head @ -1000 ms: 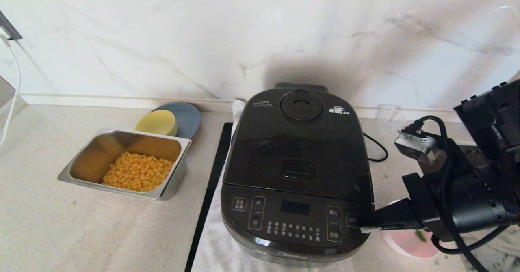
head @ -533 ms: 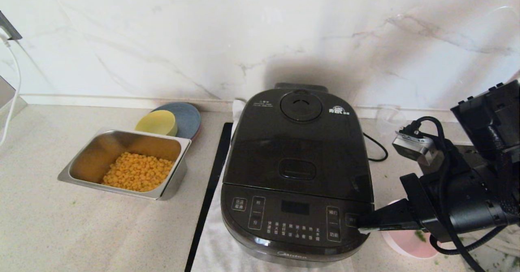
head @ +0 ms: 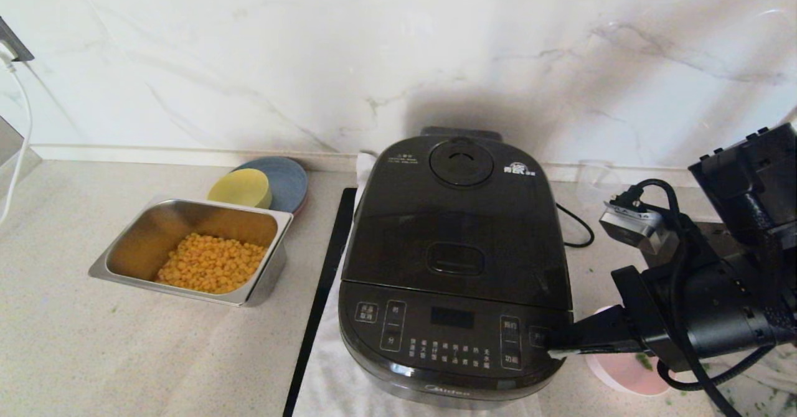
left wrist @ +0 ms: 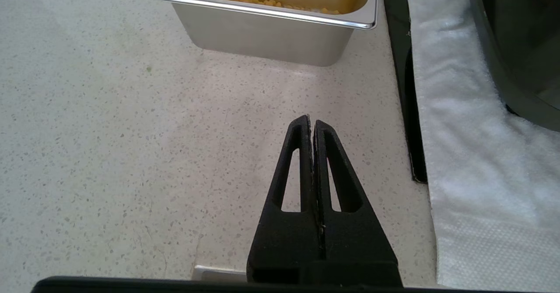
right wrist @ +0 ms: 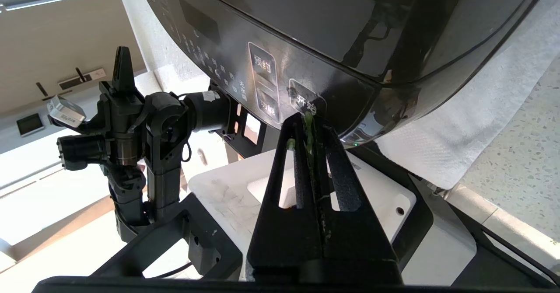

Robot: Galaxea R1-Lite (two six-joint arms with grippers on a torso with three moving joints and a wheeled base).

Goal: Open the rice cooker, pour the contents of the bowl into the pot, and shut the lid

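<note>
Cooker: the black cooker sits on a white towel in the middle of the tabletop, its control panel facing the robot.
Lid: the lid lies flat and shut, with the latch button at its front centre. The pot is hidden beneath it.
Bowl: the pink bowl stands on the tabletop just to the right of the cooker, partly hidden under the right arm.
Right pincer: the right pincer is closed and empty, with green flecks on its tips. Its tips rest at a button on the panel's right end, low on the cooker's front corner.
Left pincer: the left pincer is closed and empty, hovering over bare tabletop near the corn tray.
Step in hand: this looks like pressing at the front panel.
Doing it well: if the lid is to open, the tips likely belong on the latch button, higher and toward the cooker's centre. A short, straight press suits best. The arm should stay above the bowl so it is not knocked.
</note>
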